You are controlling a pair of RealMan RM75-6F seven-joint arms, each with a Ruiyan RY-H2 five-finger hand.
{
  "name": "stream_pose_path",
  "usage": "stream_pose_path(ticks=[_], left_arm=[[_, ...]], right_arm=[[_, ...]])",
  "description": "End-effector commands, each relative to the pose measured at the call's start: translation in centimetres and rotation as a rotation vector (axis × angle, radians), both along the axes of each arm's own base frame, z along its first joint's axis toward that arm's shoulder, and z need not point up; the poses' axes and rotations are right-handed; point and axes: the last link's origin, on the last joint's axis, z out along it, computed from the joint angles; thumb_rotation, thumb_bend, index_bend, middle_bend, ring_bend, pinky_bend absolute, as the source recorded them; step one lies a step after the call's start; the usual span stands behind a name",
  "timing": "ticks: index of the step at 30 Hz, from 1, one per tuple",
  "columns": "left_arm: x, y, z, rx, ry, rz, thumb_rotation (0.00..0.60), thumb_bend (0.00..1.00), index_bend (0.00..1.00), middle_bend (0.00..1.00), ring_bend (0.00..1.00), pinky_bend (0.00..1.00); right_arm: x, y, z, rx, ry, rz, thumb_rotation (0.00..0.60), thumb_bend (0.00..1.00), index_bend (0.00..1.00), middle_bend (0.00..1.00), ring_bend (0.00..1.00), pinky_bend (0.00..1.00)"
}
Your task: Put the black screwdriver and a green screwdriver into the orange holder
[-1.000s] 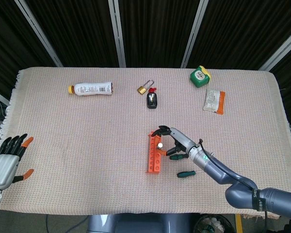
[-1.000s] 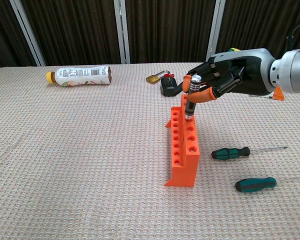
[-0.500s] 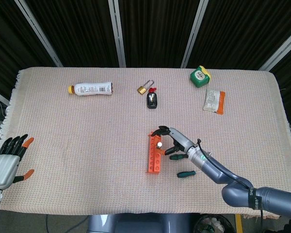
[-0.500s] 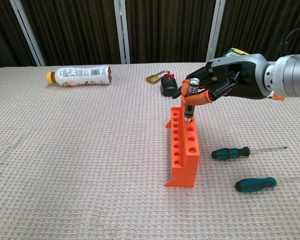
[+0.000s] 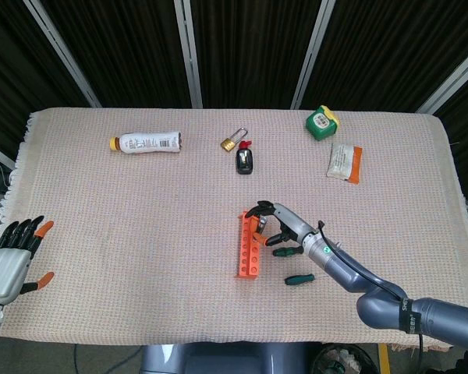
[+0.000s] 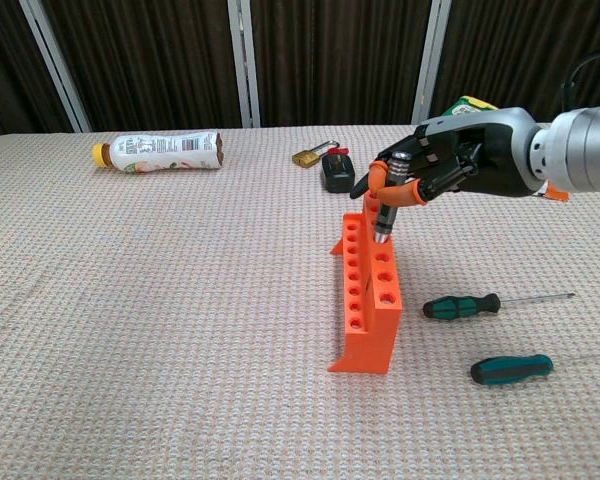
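We've got a big surface (image 5: 140,218) covered in a beige woven cloth, and our right hand (image 6: 450,165) is reaching in over the near middle of it. Its fingers (image 6: 400,192) are curled around the black screwdriver (image 6: 384,205), holding it near upright with a slight tilt, silvery cap on top and the tip down at the far end of the orange holder (image 6: 368,300); can't tell if it's actually seated in a hole. That holder is a long bright orange block standing on little feet, with rows of round holes along the top. Our left hand (image 5: 12,257) is way off at the near left edge, fingers spread and holding nothing. Just right of the holder lie two green screwdrivers flat on the cloth: one with a dark green and black handle (image 6: 462,305) and a thin shaft pointing right, and a teal-handled one (image 6: 511,369) nearer to us. Along the far side there's a bottle (image 5: 147,142) on its side, a green tape measure (image 5: 321,121), a white and orange packet (image 5: 345,162), a brass padlock (image 5: 232,141) and a small black thing (image 5: 244,161).
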Motion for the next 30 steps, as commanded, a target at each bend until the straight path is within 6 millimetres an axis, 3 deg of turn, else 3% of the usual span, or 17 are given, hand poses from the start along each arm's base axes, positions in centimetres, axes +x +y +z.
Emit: stream_pose_path(ticks=[1, 7, 16, 30], left_arm=[[0.1, 0.0, 0.0, 0.000, -0.001, -0.003, 0.600, 0.19, 0.09, 0.00, 0.00, 0.00], [0.2, 0.0, 0.1, 0.002, -0.002, -0.006, 0.600, 0.19, 0.09, 0.00, 0.00, 0.00], [0.2, 0.0, 0.2, 0.006, -0.001, -0.006, 0.600, 0.19, 0.09, 0.00, 0.00, 0.00], [0.0, 0.0, 0.1, 0.003, 0.001, 0.002, 0.600, 0.19, 0.09, 0.00, 0.00, 0.00]], right_arm=[[-0.1, 0.1, 0.1, 0.000, 0.003, -0.001, 0.600, 0.44, 0.59, 0.24, 0.00, 0.00], [-0.1, 0.6, 0.1, 0.010, -0.003, 0.004, 0.600, 0.44, 0.59, 0.24, 0.00, 0.00], [0.9, 1.4, 0.2, 0.016, -0.024, 0.041, 0.600, 0.41, 0.50, 0.24, 0.00, 0.00], [2.0, 1.0, 0.2, 0.001, -0.025, 0.061, 0.600, 0.40, 0.48, 0.23, 0.00, 0.00]])
